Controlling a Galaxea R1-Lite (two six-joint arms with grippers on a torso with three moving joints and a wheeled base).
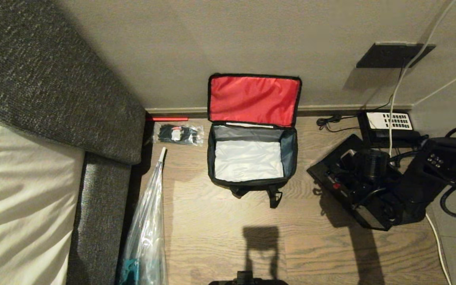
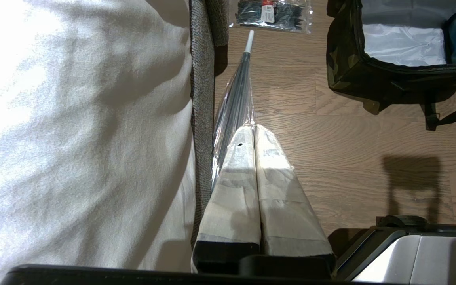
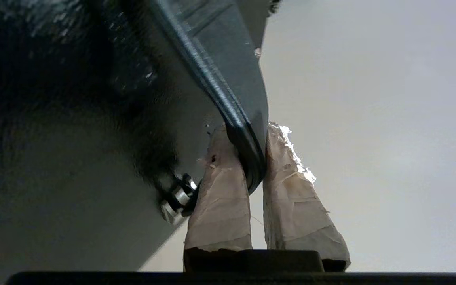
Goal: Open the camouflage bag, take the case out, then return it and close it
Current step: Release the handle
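The camouflage bag (image 1: 251,186) stands open on the wood floor by the wall. Its red-lined lid (image 1: 253,99) leans back against the wall, and its silvery inside (image 1: 247,160) holds nothing. The left wrist view shows the bag's camouflage side (image 2: 341,59). The flat black case (image 1: 333,178), with a red dot on its edge, hangs tilted to the right of the bag. My right gripper (image 3: 256,146) is shut on the case's black handle (image 3: 247,158), and the case's body (image 3: 93,158) fills the view beside it. My left gripper (image 2: 254,128) is shut and holds nothing, parked high beside the bed.
A grey upholstered bed frame (image 1: 54,91) with a white sheet (image 1: 14,198) fills the left. A plastic-wrapped umbrella (image 1: 151,213) and a packet of black ties (image 1: 177,133) lie between it and the bag. A desk telephone (image 1: 388,122), cables and a wall plate (image 1: 394,54) are at the right.
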